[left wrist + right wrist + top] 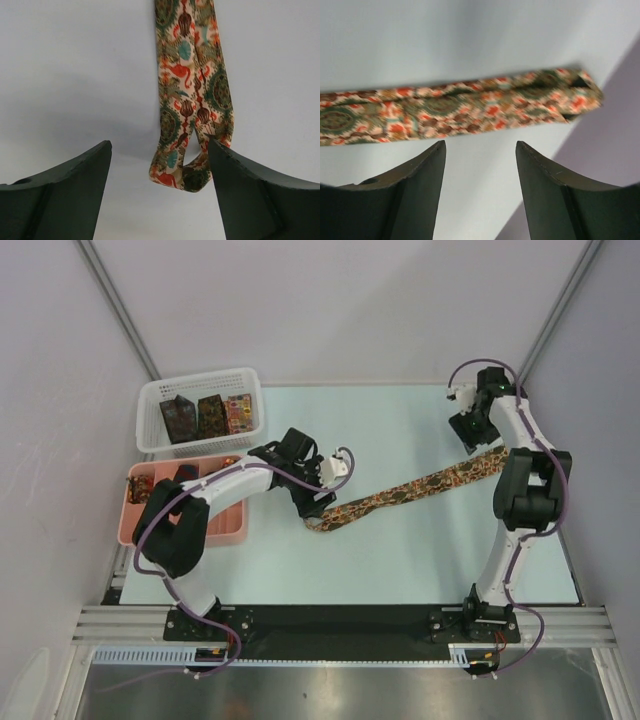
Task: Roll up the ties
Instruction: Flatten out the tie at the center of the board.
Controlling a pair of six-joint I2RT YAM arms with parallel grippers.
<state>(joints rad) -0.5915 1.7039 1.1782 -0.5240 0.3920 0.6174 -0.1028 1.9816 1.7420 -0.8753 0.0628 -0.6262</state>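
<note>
One long tie [410, 490] with a brown-gold floral pattern lies diagonally across the pale table. Its left end is folded back on itself into a small loop [181, 172]. My left gripper [318, 505] hangs open over that loop. In the left wrist view the loop sits between the fingers, close to the right fingertip [220, 155]; I cannot tell if they touch. My right gripper [468, 440] is open at the tie's far right end. In the right wrist view the tie [460, 110] runs crosswise just beyond the fingertips, with nothing between them.
A white mesh basket [150, 400] at the back left holds three folded ties [210, 415]. In front of it sits a pink tray [228, 523], partly hidden by my left arm. The grey side wall stands close behind the right gripper.
</note>
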